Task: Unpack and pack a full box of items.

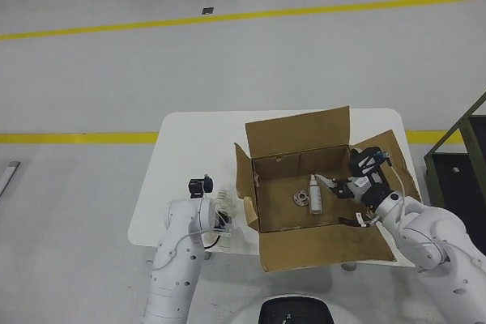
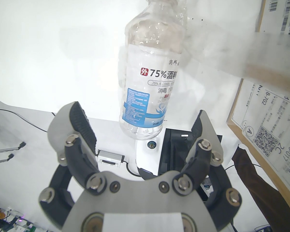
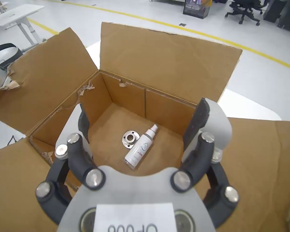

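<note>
Beside box (image 1: 300, 134): left gripper (image 2: 139, 112) open, bottle (image 2: 152, 73) free.
Right gripper (image 3: 142, 109): open.
Risk: round bottle could roll off table (image 1: 194, 138) edge.

Matt brown corrugated cardboard box (image 3: 169, 56), rough torn edges; shiny metal flange (image 3: 130, 139); clear glossy plastic alcohol bottle (image 2: 152, 73); smooth white table (image 1: 194, 146).

The box (image 1: 300, 162) is standing open at the top, its back flap (image 1: 298, 134) rising upright and its left flap (image 1: 245, 182) leaning up between the box's inside and the left gripper (image 2: 139, 112) out on the bench (image 1: 194, 154). A spray bottle (image 1: 315, 194) and a metal flange (image 1: 298, 197) are lying just beside each other mid-floor, with bare cardboard showing along the walls. The right gripper (image 1: 340, 185) is hanging over the right rim, fingers spread. A clear bottle (image 2: 149, 78) is lying just ahead of the left gripper's spread fingers.
</note>
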{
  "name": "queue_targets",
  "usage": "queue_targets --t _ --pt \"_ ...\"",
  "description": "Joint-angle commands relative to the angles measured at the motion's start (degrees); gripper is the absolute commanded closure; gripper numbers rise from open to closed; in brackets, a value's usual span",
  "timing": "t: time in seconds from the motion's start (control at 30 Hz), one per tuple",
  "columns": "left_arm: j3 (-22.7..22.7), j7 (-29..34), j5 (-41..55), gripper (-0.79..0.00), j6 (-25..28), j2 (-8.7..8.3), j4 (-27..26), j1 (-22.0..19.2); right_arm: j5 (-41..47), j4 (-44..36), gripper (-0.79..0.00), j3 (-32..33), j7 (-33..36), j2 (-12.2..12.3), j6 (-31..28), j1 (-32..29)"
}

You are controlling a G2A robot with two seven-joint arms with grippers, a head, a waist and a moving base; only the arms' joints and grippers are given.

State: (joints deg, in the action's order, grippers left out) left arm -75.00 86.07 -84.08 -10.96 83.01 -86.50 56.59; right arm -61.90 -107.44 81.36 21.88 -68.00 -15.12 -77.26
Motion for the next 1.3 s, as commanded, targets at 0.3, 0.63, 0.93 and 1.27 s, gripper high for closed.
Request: queue_targets --t 0.3,0.63,0.93,1.27 --pt "-0.42 0.33 0.03 -0.785 0.81 -0.13 -1.65 0.04 -0.03 -0.20 -0.785 0.25 -0.14 0.02 -0.38 -0.21" --pt "-0.42 0.33 0.03 -0.785 0.81 -0.13 -1.65 0.04 -3.68 2.93 -0.785 -6.42 10.17 -1.26 13.89 8.33" --pt "-0.42 0.33 0.03 -0.785 0.81 -0.13 -1.65 0.04 -0.30 8.97 -0.785 -12.14 21.85 -2.57 19.17 15.55" --pt "-0.42 0.33 0.03 -0.785 0.81 -0.13 -1.65 0.04 -3.09 7.61 -0.785 -11.96 21.53 -2.33 17.28 15.58"
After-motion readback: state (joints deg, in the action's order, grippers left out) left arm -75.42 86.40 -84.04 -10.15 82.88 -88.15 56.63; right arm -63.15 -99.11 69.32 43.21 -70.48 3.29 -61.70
